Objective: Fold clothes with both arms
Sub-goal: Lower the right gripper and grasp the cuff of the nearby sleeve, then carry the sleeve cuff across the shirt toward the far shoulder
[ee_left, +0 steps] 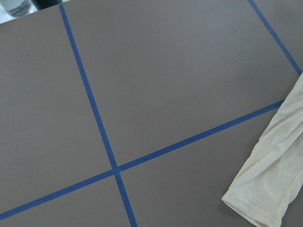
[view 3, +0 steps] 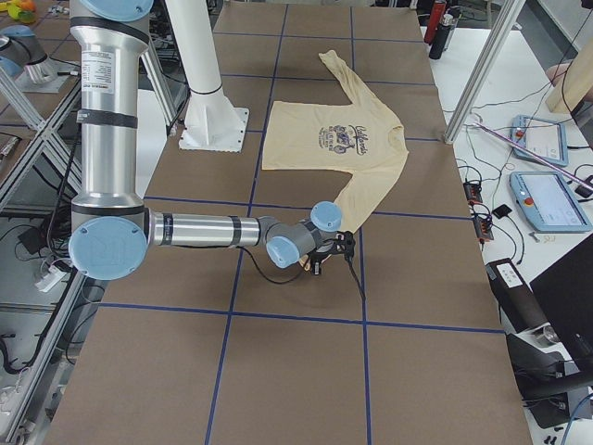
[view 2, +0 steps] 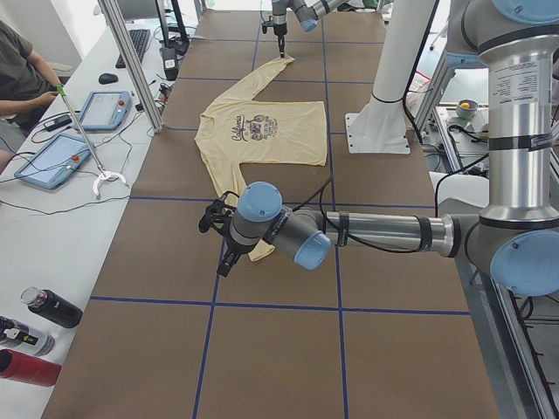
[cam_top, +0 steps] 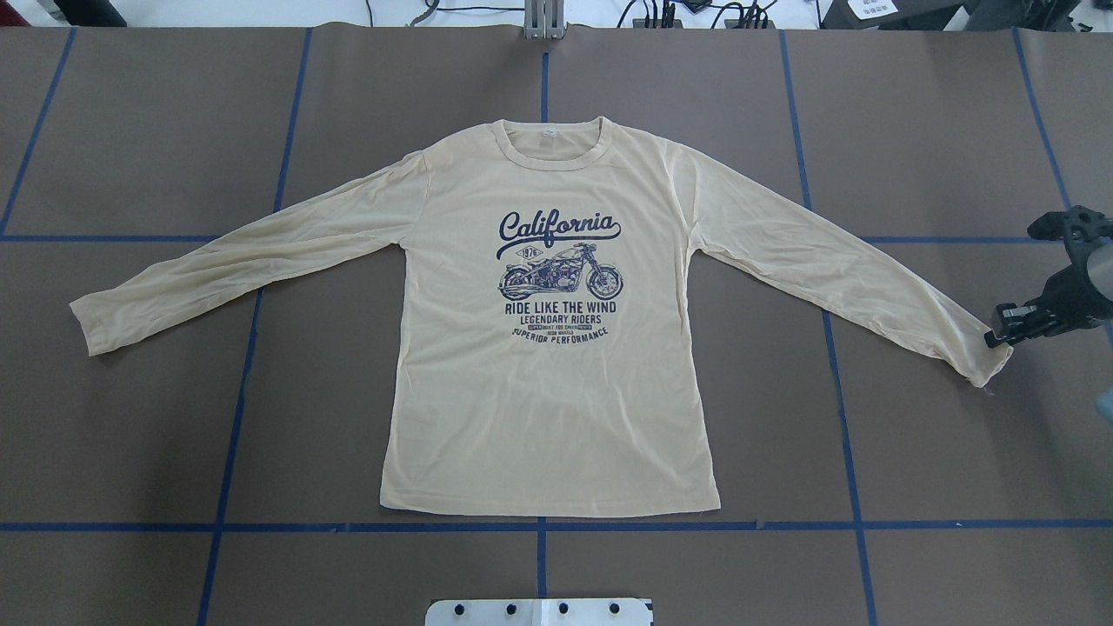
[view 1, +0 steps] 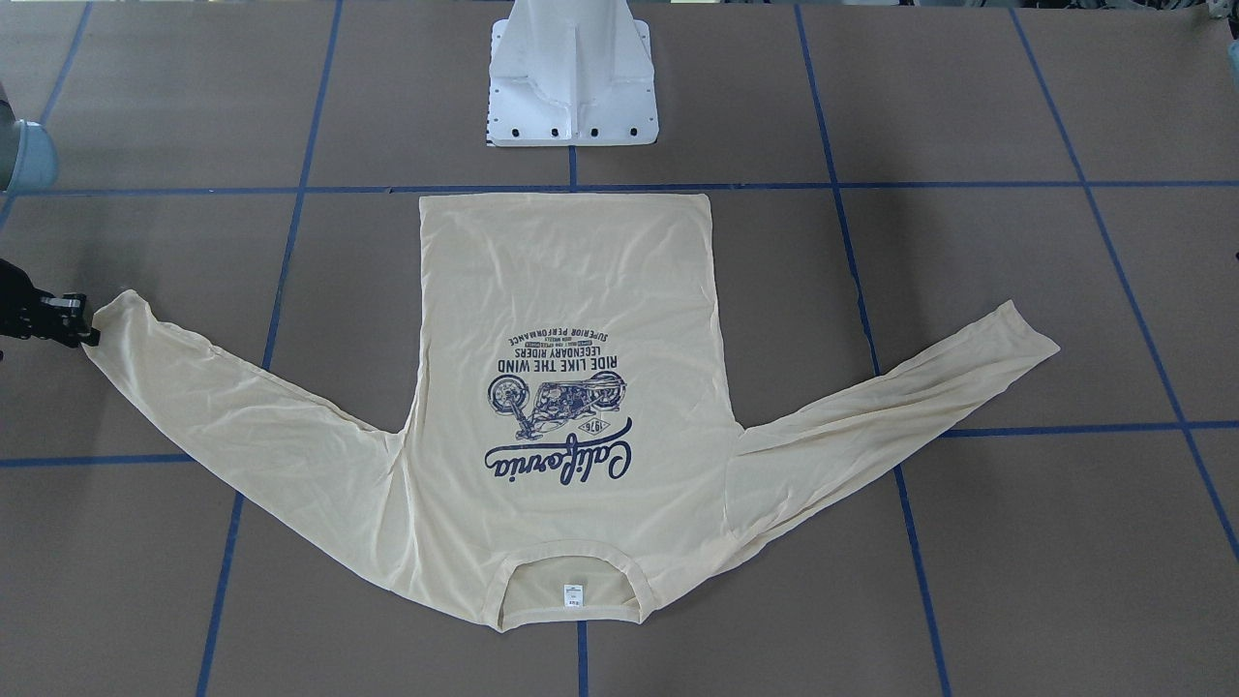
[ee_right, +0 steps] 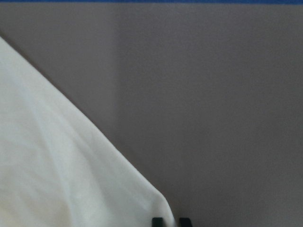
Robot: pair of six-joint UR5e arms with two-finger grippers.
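While the T-shirt [cam_top: 548,391] lies flat and print-up in the middle of the brown table [cam_top: 130,435], collar toward the top of the overhead frame and both sleeves spread to the sides, the right gripper [cam_top: 996,336] sits at that frame's right edge, its tip touching the upper corner of the sleeve cuff [cam_top: 991,363] there. At the bottom edge of the right wrist view its two black fingertips [ee_right: 158,221] stand close, a narrow gap between them, and the cloth's corner reaches them; whether they nip the fabric cannot be told. The left gripper [view 2: 222,262] shows only in the side view, well above the table near the other cuff [ee_left: 260,198]; spread or pressed together, I cannot tell. That cuff lies in the lower right of the left wrist view, beside crossing blue tape lines [ee_left: 113,168].
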